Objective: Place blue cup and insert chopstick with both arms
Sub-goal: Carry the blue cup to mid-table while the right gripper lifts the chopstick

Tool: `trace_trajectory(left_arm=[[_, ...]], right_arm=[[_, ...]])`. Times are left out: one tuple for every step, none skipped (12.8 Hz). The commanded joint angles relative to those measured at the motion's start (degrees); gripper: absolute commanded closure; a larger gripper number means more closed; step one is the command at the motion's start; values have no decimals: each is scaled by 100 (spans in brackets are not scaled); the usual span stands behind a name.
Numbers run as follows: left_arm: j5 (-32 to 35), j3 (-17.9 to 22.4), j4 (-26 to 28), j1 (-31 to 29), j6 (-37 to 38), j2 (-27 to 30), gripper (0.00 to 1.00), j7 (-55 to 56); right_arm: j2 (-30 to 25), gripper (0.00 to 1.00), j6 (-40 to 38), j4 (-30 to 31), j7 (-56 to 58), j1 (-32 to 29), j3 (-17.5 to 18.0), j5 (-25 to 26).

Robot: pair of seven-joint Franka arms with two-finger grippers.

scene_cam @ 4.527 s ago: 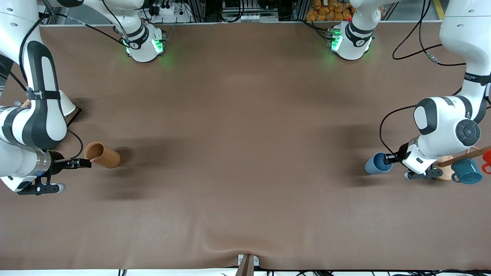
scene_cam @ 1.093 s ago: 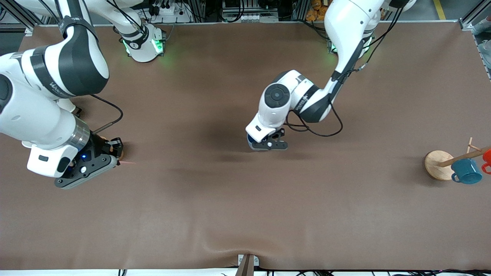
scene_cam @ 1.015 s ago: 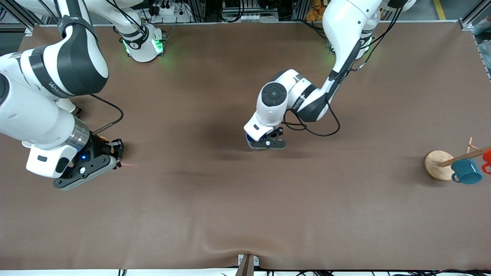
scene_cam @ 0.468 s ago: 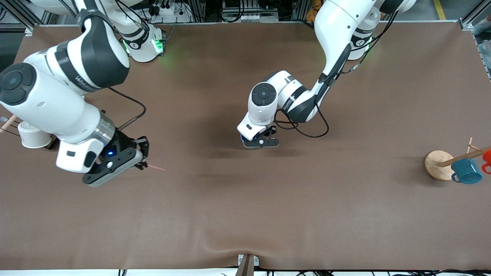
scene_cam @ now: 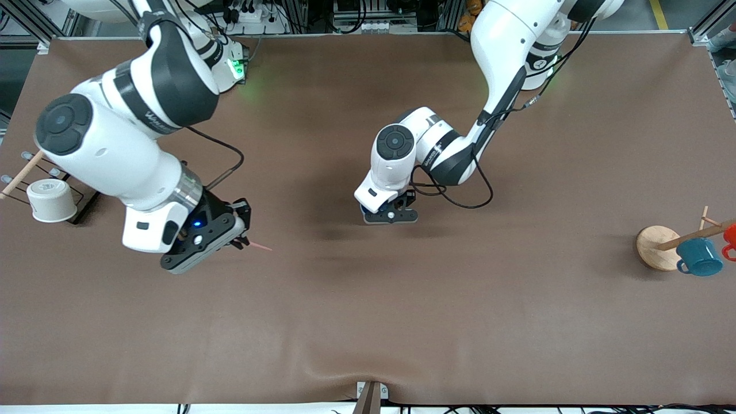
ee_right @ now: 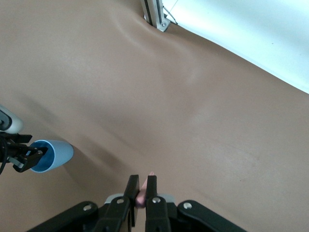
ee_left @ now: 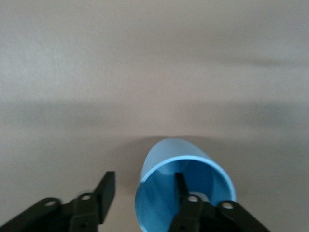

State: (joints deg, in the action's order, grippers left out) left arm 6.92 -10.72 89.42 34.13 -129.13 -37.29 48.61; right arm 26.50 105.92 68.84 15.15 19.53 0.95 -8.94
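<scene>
The light-blue cup (ee_left: pixel 186 166) stands mouth up on the middle of the table. My left gripper (ee_left: pixel 143 186) hangs over its rim and is open. One finger (ee_left: pixel 179 186) reaches inside the cup, and the other finger (ee_left: pixel 107 186) stands outside, apart from the wall. In the front view the left gripper (scene_cam: pixel 386 214) covers nearly all of the cup. My right gripper (scene_cam: pixel 241 237) is shut on the pale-pink chopstick (scene_cam: pixel 260 246), whose tip pokes out toward the cup. The right wrist view shows the chopstick (ee_right: pixel 150 175) pinched in the right gripper (ee_right: pixel 143 186), with the blue cup (ee_right: pixel 54 153) farther off.
A white cup (scene_cam: pixel 50 199) sits on a black rack at the right arm's end, beside a wooden rod (scene_cam: pixel 20 174). At the left arm's end a round wooden base (scene_cam: pixel 654 247) carries a teal mug (scene_cam: pixel 698 257) and a red mug (scene_cam: pixel 730 233). A metal bracket (scene_cam: pixel 371 394) marks the front edge.
My right gripper has carried the chopstick from the right arm's end toward the middle of the table. My left gripper has opened on the cup's wall and its arm has barely moved.
</scene>
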Motion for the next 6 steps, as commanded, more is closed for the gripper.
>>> trace_trajectory(left_arm=[[178,26,6,-239,457,580,0,149],[169,26,6,-397,659,878,0,140],[152,26,-3,-624,862,1168,0,114],[108,17,-12,-905,1046,1449,0,97],[108,8,-38,-1091,1205,1652,0,96],[108,17,-56,-1258,1311,1828,0,96]], right_arm=[[-110,100,87,164,-204,251,10,-91],[-92,100,122,182,-431,436,10,-82],[-84,100,261,225,-712,646,10,-30],[-75,100,393,278,-993,831,2,-3],[-66,100,447,296,-1205,981,2,84],[-57,100,499,296,-1285,1104,2,198]])
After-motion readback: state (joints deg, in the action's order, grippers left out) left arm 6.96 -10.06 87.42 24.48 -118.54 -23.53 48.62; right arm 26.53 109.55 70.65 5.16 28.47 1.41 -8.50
